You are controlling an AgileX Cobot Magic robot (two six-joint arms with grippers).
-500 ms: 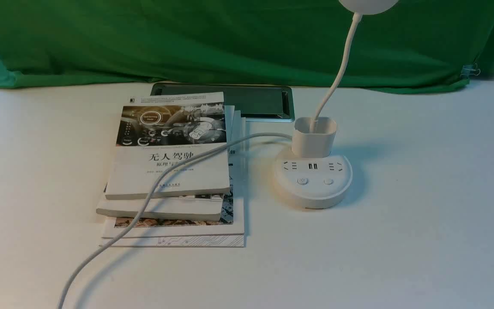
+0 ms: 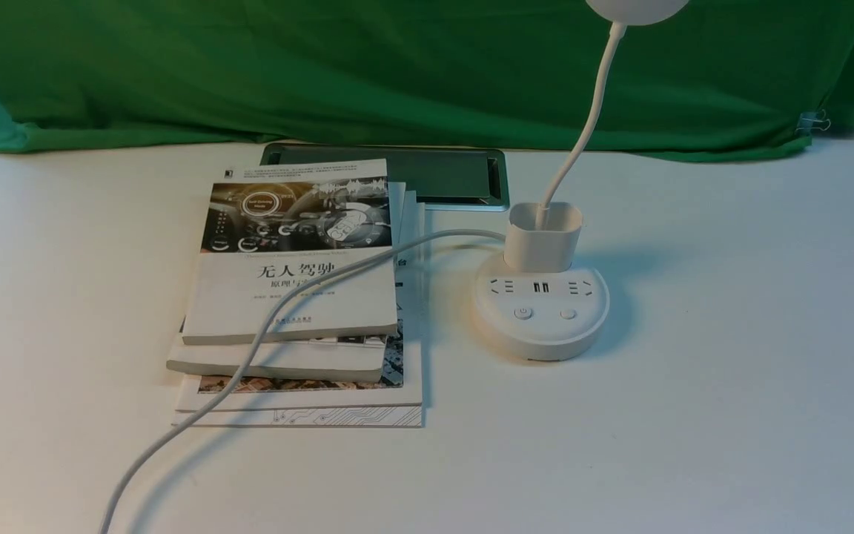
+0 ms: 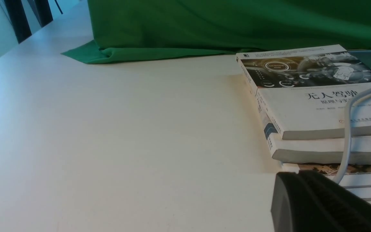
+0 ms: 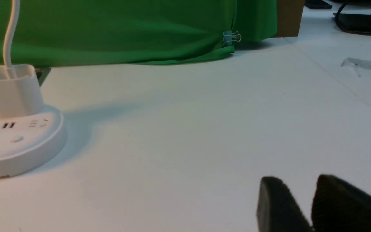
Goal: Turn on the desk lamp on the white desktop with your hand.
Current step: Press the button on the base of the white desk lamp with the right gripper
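The white desk lamp (image 2: 540, 315) stands on the white desktop (image 2: 694, 415), right of centre. Its round base has two buttons (image 2: 523, 313) at the front and a cup holder (image 2: 543, 236) behind. The thin gooseneck rises to the head (image 2: 636, 9), which the top edge cuts off. The lamp also shows in the right wrist view (image 4: 18, 145). My right gripper (image 4: 298, 182) is held well above bare desktop, well to the lamp's right, its jaws slightly apart and empty. My left gripper (image 3: 298, 174) is shut and empty, near the front of the book stack (image 3: 317, 106).
A stack of books (image 2: 297, 297) lies left of the lamp. The lamp's white cable (image 2: 249, 356) runs over the books toward the front edge. A dark metal-rimmed panel (image 2: 442, 174) sits behind the books. A green cloth (image 2: 397, 67) hangs at the back.
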